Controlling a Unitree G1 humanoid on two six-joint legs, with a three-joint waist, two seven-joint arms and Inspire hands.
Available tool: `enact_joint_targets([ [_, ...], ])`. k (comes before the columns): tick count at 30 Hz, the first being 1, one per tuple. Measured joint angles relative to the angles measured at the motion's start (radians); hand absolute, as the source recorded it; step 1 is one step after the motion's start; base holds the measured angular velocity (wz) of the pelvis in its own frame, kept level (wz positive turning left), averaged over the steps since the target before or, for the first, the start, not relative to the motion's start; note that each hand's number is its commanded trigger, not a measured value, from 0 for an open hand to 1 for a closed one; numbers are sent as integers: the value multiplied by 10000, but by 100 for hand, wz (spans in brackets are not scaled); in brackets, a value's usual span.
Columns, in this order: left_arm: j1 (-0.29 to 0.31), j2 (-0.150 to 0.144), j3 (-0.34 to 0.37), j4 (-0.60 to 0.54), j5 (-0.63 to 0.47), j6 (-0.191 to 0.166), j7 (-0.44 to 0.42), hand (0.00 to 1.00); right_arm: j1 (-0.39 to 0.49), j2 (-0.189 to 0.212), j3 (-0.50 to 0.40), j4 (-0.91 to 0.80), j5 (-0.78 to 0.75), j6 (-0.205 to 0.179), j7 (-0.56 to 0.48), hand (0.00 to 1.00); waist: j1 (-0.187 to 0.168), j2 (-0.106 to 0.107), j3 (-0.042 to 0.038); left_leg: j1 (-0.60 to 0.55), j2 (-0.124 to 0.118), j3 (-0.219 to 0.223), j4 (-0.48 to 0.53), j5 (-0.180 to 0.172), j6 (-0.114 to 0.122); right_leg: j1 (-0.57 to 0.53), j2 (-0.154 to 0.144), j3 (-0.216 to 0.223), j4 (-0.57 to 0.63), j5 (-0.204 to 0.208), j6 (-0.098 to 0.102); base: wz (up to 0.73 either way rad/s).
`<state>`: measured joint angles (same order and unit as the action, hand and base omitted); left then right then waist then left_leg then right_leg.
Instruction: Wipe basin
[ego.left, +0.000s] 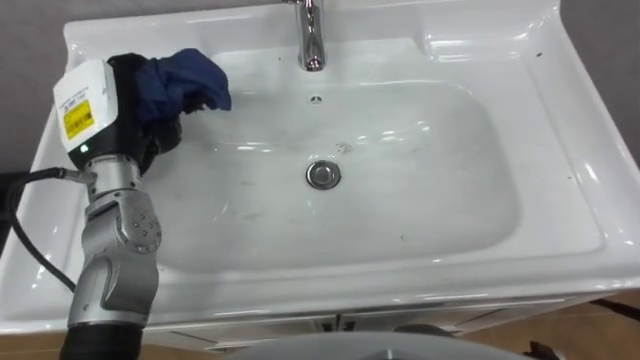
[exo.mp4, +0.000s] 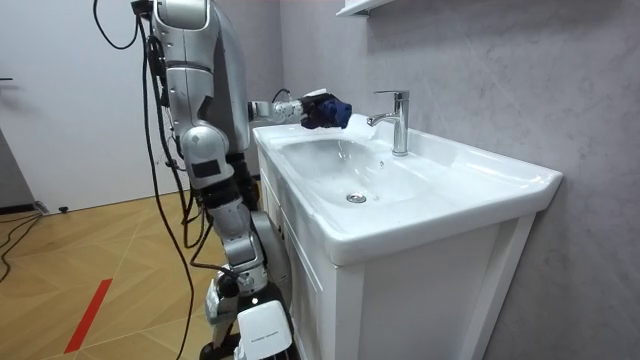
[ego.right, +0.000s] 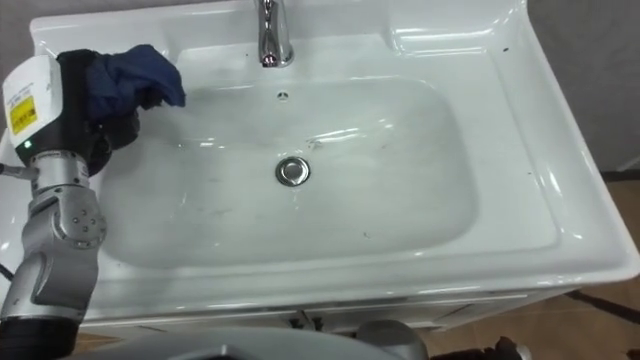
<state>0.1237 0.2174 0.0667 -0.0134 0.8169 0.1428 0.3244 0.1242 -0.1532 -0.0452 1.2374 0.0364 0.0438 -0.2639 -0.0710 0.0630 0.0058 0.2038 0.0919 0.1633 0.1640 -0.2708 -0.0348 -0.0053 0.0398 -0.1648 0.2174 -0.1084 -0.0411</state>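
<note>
My left hand (ego.left: 125, 100) is clamped on the blue cloth (ego.left: 190, 82), held above the left rear rim of the basin (ego.left: 560, 200), near the faucet (ego.left: 312, 35). The bowl is not yet contacted. Risk: the loose fold could snag the faucet, or slip from my grip under uneven pressure toward the drain (ego.left: 322, 174).

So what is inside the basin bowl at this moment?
A chrome drain at the bottom and a small overflow hole below the faucet. The left hand holds a dark blue cloth over the left edge, covering that corner.
</note>
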Motion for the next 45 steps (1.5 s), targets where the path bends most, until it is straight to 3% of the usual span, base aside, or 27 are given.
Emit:
enact_joint_targets([
  [12, 119, 0, 288, 1, -4, 1, 235, 100, 339, 0, -195, -31, 86, 3, 171, 0, 260, 240, -26, 100, -5, 5, 0, 1, 1, 77, -15, 5, 38, -26, 13, 0],
  [22, 877, 4, 494, 327, -217, -24, 813, 100, 522, -35, -374, -492, 6, 8, 179, 0, 279, 214, -21, 97, -33, 12, -4, 2, 2, -21, -17, 70, 208, -123, 19, -1],
  [28, 874, 3, 504, 1790, -324, -70, 896, 100, 533, -54, -375, -777, 4, 7, 379, 0, 285, 184, -32, 105, -24, 21, -3, 2, 2, -34, 14, 121, 219, -130, 7, -2],
  [45, 867, 5, 532, 2015, -405, -119, 981, 100, 550, -55, -377, -799, 11, 15, 488, 0, 249, 303, -51, 121, -24, 38, -6, 2, 2, -26, 15, 135, 225, -131, 8, 0],
])
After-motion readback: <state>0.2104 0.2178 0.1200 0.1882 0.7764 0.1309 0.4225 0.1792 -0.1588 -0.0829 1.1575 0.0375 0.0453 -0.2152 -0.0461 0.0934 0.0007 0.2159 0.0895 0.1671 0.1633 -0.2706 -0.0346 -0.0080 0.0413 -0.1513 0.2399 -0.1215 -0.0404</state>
